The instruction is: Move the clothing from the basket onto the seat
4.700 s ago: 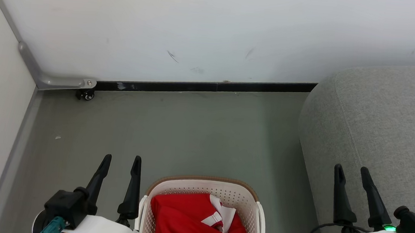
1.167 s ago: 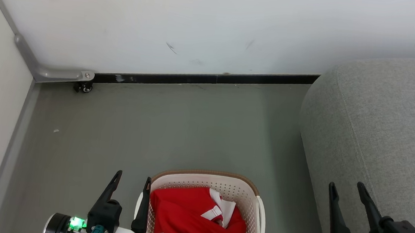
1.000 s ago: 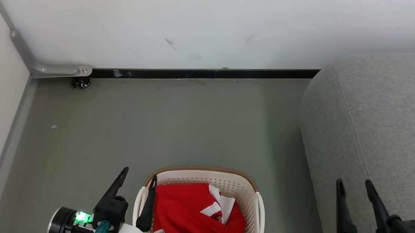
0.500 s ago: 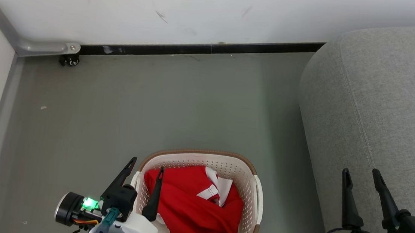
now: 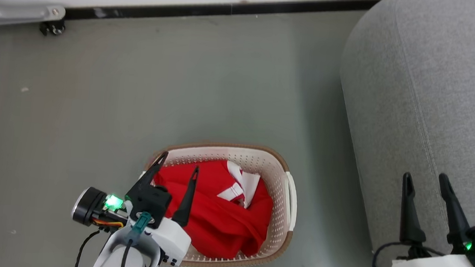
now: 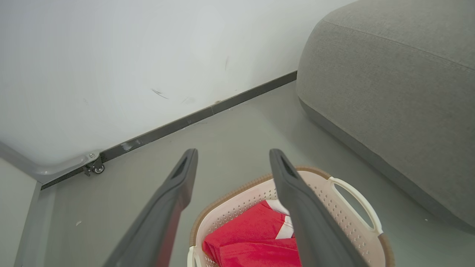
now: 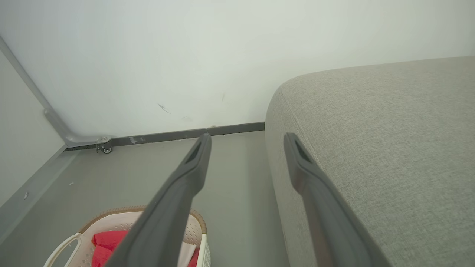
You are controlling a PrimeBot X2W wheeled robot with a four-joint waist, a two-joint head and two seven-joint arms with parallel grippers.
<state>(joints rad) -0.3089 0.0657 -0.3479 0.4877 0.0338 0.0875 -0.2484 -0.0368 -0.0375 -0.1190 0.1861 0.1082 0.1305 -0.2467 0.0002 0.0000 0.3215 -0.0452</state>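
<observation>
Left gripper (image 5: 178, 162): spread, empty, straddling left rim of basket (image 5: 290, 198); nearer arm.
Clothing (image 5: 217, 222): just right, below.
Right gripper (image 5: 425, 176): spread, at seat (image 5: 439, 82).

Our left pincer (image 5: 179, 160) reaches forward and slightly rightward from its pale forearm (image 5: 119, 261), both dark fingers spread apart and empty (a green light (image 5: 113, 202) glows at the wrist). Our right pincer (image 5: 425, 175) points forward, fingers likewise parted, holding nothing.
</observation>
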